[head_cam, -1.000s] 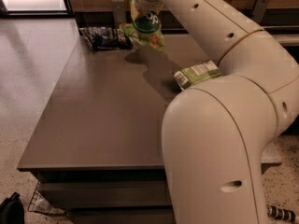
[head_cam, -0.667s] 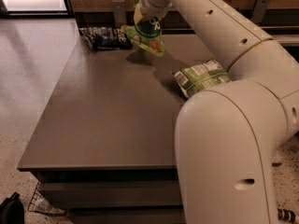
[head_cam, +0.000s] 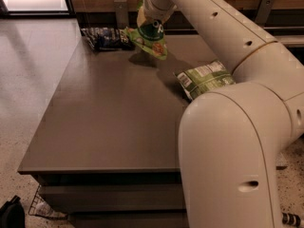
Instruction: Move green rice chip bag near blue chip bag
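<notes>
— Where's the gripper (head_cam: 148, 22)?

— At the far end of the bench (head_cam: 104, 113), at the tip of the long white arm (head_cam: 228, 37). It is opening at the top edge of the green rice chip bag (head_cam: 151, 41), though the bag's own top covers much of where they meet.

— And the bag itself?

— It hangs tilted below the gripper, clear of the bench, with a dark shadow (head_cam: 142, 58) on the surface just under it. The dark green circle shows on its front; the lettering in it is too blurred to read.

— How close is it to the blue chip bag (head_cam: 107, 37)?

— Near: the blue one lies flat at the far left corner, and the green bag's left corner reaches almost to its right end. Whether they touch I cannot tell.

— Anything else on the bench?

— A paler green bag (head_cam: 205, 77) with white label panels lies to the right, its lower right part hidden behind the arm's big elbow, which also blocks most of the bench's near right part.

— And below?

— A wire basket (head_cam: 42, 208) shows under the bench's left end, cut off by the frame — beside it a dark shape (head_cam: 10, 215) I cannot identify.
</notes>
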{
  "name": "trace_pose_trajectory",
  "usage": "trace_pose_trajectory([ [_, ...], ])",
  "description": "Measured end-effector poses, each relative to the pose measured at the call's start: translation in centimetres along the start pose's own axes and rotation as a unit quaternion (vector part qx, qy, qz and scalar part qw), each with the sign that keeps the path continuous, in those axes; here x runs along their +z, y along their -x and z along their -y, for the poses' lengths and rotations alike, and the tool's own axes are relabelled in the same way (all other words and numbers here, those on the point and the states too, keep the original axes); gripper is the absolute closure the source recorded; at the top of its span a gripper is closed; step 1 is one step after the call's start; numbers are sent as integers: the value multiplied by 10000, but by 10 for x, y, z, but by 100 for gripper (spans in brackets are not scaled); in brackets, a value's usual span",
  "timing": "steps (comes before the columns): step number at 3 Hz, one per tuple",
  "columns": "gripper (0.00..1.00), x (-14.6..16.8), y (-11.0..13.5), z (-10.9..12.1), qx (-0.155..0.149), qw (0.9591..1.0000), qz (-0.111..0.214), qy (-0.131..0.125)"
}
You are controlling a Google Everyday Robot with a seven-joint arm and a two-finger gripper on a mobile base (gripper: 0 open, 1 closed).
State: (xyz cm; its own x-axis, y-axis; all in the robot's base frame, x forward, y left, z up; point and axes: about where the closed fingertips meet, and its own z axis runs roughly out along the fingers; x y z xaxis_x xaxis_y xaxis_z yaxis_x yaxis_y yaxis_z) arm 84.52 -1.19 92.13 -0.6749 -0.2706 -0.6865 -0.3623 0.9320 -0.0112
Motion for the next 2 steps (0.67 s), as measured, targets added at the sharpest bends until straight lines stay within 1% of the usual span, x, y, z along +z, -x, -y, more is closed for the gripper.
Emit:
trace_pose_trajectory([
  [1, 22, 4, -2, -2, -8, 10000, -27, 12],
  [2, 1, 7, -3, -3, -15, 10000, -48, 21],
])
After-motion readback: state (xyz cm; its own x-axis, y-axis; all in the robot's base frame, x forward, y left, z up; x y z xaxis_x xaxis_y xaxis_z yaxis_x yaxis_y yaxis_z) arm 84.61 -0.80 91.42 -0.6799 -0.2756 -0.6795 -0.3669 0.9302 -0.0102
